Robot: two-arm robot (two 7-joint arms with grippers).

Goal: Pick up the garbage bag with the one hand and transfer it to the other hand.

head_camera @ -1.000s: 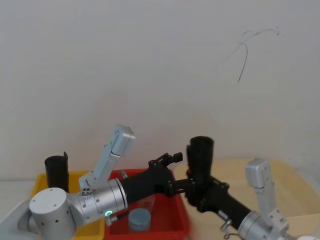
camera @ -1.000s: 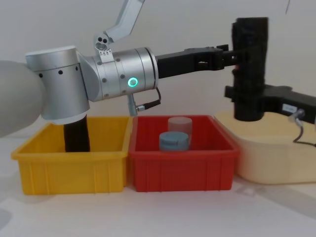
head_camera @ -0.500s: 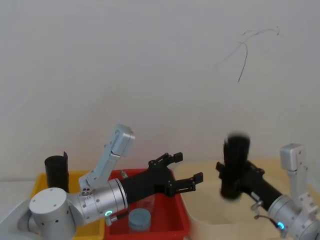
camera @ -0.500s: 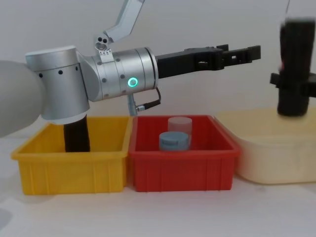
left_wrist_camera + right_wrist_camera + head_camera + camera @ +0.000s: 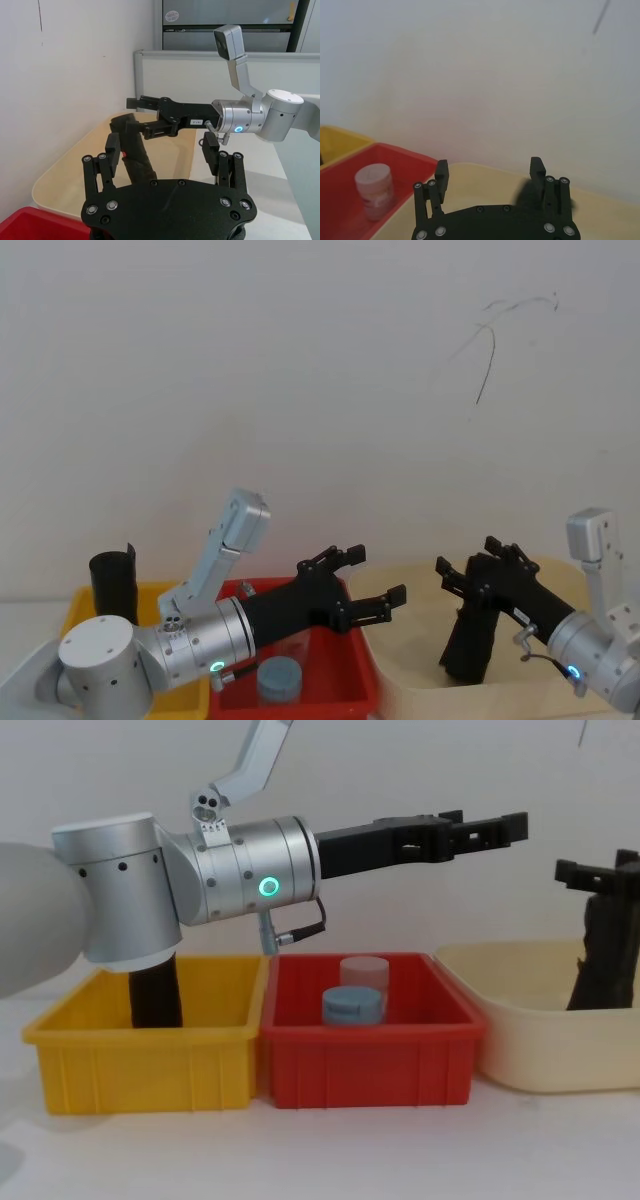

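Observation:
The garbage bag [image 5: 468,640], a thick black roll, leans tilted inside the cream tub [image 5: 400,680], its foot on the tub floor. In the chest view the garbage bag [image 5: 600,960] rises above the tub's rim [image 5: 520,1020]. My right gripper [image 5: 472,558] hovers open just over the bag's top, and its fingers [image 5: 441,172] hold nothing. My left gripper [image 5: 377,573], on the silver wrist with the green ring, stands open in the air over the red bin's right side, a good gap left of the bag. From the left wrist the bag [image 5: 137,160] shows under the right gripper [image 5: 150,117].
A red bin [image 5: 370,1060] holds a blue-lidded jar [image 5: 352,1005] and a pale jar [image 5: 362,970]. In the yellow bin [image 5: 150,1060] on the left stands another black roll [image 5: 155,995]. A white wall lies close behind.
The right gripper carried the bag right and down away from the left gripper, then opened. The bag now leans in the cream tub. The left gripper stayed in place, open.

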